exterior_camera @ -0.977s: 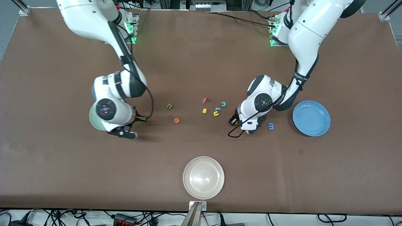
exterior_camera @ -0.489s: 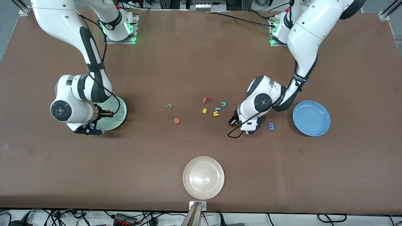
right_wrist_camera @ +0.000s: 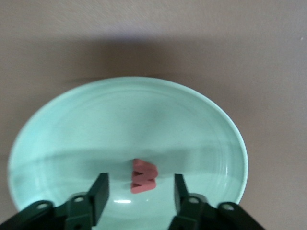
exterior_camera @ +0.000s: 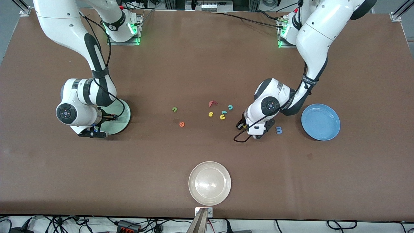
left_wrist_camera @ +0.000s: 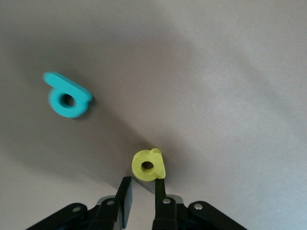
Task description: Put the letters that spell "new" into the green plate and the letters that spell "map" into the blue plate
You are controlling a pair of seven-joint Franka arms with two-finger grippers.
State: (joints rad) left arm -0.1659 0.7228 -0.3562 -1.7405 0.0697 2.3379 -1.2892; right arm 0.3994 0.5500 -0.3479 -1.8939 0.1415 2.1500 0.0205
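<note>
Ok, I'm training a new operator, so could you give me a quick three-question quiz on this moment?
1. True or false: the salmon "w" lies in the green plate.
2. The right claw is over: A the green plate, B the blue plate, C the beige plate.
3. Which letter is closest to the left claw?
Key: 1 true; 2 A; 3 the yellow "a".

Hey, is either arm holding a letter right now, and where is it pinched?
Left gripper pinches the yellow "a" by its edge. Right gripper holds nothing; the "w" lies free.
</note>
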